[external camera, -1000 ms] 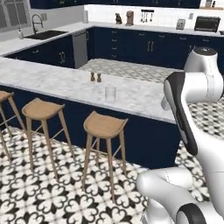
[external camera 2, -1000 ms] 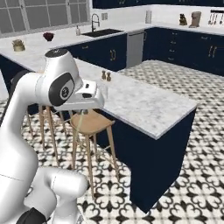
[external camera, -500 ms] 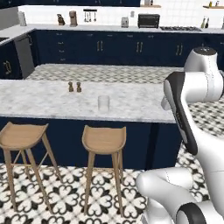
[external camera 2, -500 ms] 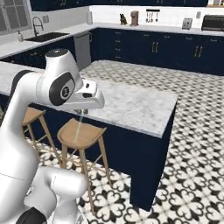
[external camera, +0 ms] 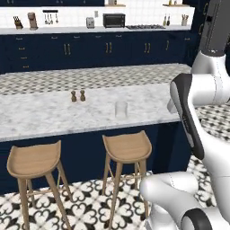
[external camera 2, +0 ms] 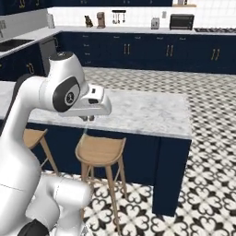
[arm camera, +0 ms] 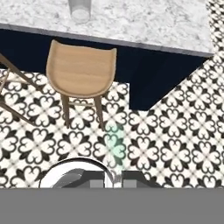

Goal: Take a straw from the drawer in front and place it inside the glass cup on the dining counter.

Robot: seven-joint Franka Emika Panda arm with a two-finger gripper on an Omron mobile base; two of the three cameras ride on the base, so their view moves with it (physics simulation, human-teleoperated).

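Note:
The glass cup stands upright on the dining counter, a marble top on a navy base, near its front edge. In the hand view the glass cup shows at the top edge on the dining counter. My gripper is shut on a pale green translucent straw, which points out over the floor, short of the counter. From the right base view the gripper hangs below the hand, in front of the counter edge, with the thin straw hanging down from it.
Two brown shakers stand left of the cup. Two wooden stools sit against the counter's front; one stool lies between my hand and the cup. Navy cabinets line the back wall across the patterned floor.
The whole scene has shifted in both base views, so the base has moved; the counter now faces me square on. The arm keeps its pose with the straw held.

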